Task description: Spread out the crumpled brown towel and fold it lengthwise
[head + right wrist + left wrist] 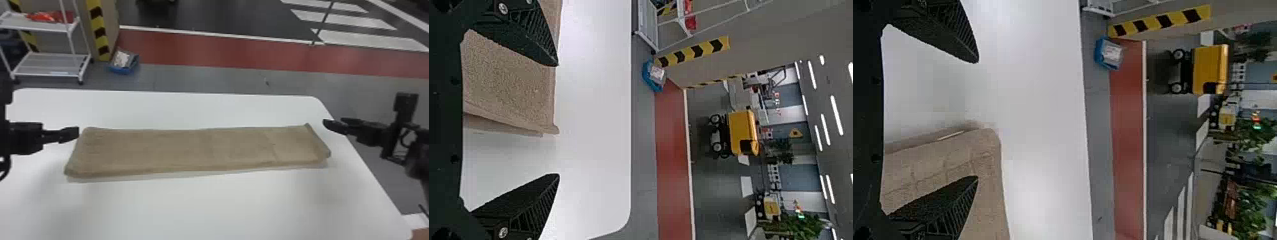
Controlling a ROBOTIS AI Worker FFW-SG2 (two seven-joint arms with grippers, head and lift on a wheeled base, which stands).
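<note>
Brown cloth first: your towel [191, 150] lies flat on the white desk [223, 204] as a long, narrow folded strip, running from left to right. You will note slanted short ends, faint creases across the strip, and edges lying slightly uneven at its right end.

Your left hand [77, 132] is just beside the towel's left end, near the far corner; its fingers stand apart, with nothing clamped. Your right hand [333, 121] is near the right end, beyond the far corner, its fingers likewise apart and empty.

Past the desk's far edge, you have a grey floor [207, 78] and a red floor band [223, 51] edged in white. On the floor near the band sits a blue bin [124, 68] with pale contents, beside a yellow-and-black striped post [99, 32]. To its left, you find a white shelf cart [48, 65] with red items [51, 16] on its upper shelf.
</note>
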